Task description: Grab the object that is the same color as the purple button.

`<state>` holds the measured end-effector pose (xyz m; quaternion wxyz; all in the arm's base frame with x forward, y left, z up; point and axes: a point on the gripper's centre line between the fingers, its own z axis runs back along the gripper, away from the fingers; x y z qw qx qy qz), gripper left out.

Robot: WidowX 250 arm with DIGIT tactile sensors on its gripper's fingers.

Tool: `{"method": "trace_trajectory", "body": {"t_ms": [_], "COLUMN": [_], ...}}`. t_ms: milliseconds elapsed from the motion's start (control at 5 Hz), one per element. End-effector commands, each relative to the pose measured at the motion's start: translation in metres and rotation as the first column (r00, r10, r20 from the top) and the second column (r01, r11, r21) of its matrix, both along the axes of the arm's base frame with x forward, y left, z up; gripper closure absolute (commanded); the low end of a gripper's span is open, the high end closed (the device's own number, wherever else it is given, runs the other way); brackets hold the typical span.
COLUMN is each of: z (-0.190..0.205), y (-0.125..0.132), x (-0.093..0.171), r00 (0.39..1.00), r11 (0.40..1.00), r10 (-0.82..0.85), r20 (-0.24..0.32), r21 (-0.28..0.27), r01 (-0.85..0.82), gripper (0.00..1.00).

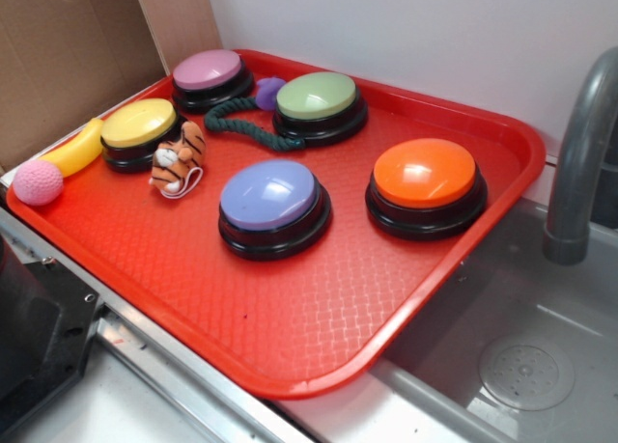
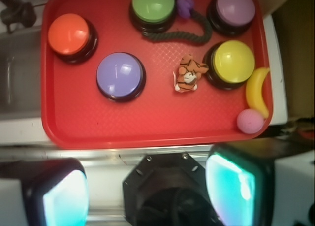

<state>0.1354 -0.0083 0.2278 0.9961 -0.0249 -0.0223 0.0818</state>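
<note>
Starting from the biggest thing, we see the red tray [image 1: 319, 337] that carries everything, lying beside a grey sink [image 1: 521, 366]. On it stand five round buttons; the purple button [image 1: 268, 196] is near the middle. Next comes the dark green rope [image 1: 246, 129], which curves between the green button [image 1: 317, 96] and the pink button [image 1: 207, 69]. At its far end sits the object [image 2: 185, 7], a small violet knob just beside the green button.

We judge that the knob is light and rather firm, while the rope is soft and will trail behind. The knob is rounded and may slip, so we would take hold across it, close to the rope joint.

The tool [image 2: 150, 191] hangs above the near tray edge, its two pads spread wide and holding nothing.
</note>
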Motion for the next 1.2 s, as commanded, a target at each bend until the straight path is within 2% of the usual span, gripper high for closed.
{"method": "trace_trajectory", "body": {"t_ms": [0, 200, 400, 600, 800, 1000], "z": [-0.036, -0.054, -0.082, -0.107, -0.127, -0.136], "y": [0.033, 0.053, 0.069, 0.082, 0.091, 0.100], "x": [0.058, 0.092, 0.126, 0.150, 0.167, 0.176], "r00": [0.882, 0.796, 0.669, 0.586, 0.548, 0.507], "r11": [0.882, 0.796, 0.669, 0.589, 0.552, 0.517], "r10": [0.472, 0.605, 0.743, 0.807, 0.832, 0.853], "r20": [-0.019, 0.002, 0.037, 0.072, 0.085, 0.125], "r21": [-0.017, -0.040, -0.018, -0.020, -0.028, -0.067], "r01": [-0.472, -0.604, -0.743, -0.808, -0.833, -0.853], "gripper": [0.00, 0.00, 0.00, 0.00, 0.00, 0.00]}}
